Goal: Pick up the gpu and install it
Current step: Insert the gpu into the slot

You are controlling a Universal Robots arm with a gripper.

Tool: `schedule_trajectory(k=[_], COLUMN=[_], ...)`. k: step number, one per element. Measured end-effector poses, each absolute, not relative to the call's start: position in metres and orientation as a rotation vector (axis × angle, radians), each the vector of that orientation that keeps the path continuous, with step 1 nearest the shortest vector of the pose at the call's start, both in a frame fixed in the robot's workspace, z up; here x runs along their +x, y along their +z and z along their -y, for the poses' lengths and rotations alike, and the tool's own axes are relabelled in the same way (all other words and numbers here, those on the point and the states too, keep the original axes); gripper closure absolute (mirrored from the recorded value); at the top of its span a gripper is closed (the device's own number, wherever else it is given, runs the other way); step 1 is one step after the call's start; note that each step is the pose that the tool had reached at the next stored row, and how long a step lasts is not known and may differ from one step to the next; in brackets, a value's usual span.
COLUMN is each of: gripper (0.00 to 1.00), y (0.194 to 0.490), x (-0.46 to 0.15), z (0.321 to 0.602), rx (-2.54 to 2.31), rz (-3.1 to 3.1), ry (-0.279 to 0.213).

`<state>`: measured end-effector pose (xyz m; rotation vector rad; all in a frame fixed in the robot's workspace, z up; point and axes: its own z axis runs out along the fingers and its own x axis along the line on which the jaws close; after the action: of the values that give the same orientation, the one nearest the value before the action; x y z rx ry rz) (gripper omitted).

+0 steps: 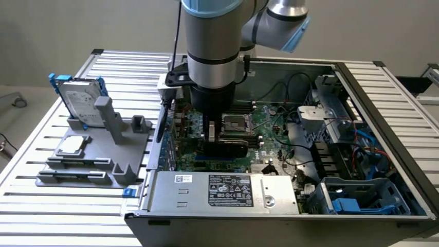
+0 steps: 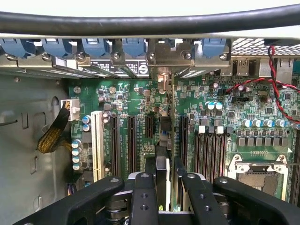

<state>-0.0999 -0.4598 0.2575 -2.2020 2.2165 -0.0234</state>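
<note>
Bench (image 1: 41, 206): slatted aluminium top carrying an open computer case and a grey parts holder.
Computer case (image 1: 384, 128): lies on its side with the panel off; green motherboard (image 1: 274, 123) exposed, blue drive cage (image 1: 363, 198) at the near corner on the exterior view's right.
Arm (image 1: 213, 41): grey and blue, reaching straight down into the case over the expansion slots.
Power supply (image 1: 226, 191): silver box with a black label along the case's near edge.
Parts holder (image 1: 96, 154): grey fixture outside the case on the exterior view's left; a hard drive (image 1: 79, 100) in a blue frame stands upright at its far end.
Tool (image 2: 164, 180): black fingers (image 2: 144, 197) closed on the gpu, clamping it from both faces.
Gpu (image 2: 161, 176): held edge-down, upright between the fingers, over the motherboard among the long black slots (image 2: 131, 143); its dark body shows in the exterior view (image 1: 223, 149) below the arm. Whether it is seated in a slot cannot be told.
Bracket row (image 2: 117, 49): blue retaining clips along the case's rear wall, beyond the card.
CPU socket (image 2: 260, 176): open metal frame beside the slots.
</note>
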Motion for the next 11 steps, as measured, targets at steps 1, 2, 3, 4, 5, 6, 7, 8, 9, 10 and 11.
schedule_trajectory(k=[1, 2, 3, 4, 5, 6, 7, 8, 9, 10, 11], gripper=[0.74, 0.74, 0.74, 0.74, 0.74, 0.74, 0.74, 0.74, 0.74, 0.74, 0.74], y=[0.2574, 0.2567, 0.2564, 0.2564, 0.2565, 0.2563, 0.2562, 0.2562, 0.2561, 0.256, 0.2559], x=[-0.1, -0.1001, -0.1004, -0.1006, -0.1007, -0.1009, -0.1009, -0.1009, -0.1009, -0.1009, -0.1009], z=[0.4598, 0.4596, 0.4596, 0.4596, 0.4597, 0.4597, 0.4597, 0.4598, 0.4598, 0.4598, 0.4598], rx=[-2.202, -2.201, -2.201, -2.201, -2.202, -2.202, -2.202, -2.202, -2.202, -2.201, -2.201], rz=[-2.216, -2.216, -2.216, -2.216, -2.216, -2.216, -2.216, -2.216, -2.216, -2.216, -2.216], ry=[-0.023, -0.022, -0.021, -0.02, -0.02, -0.02, -0.02, -0.019, -0.019, -0.019, -0.019])
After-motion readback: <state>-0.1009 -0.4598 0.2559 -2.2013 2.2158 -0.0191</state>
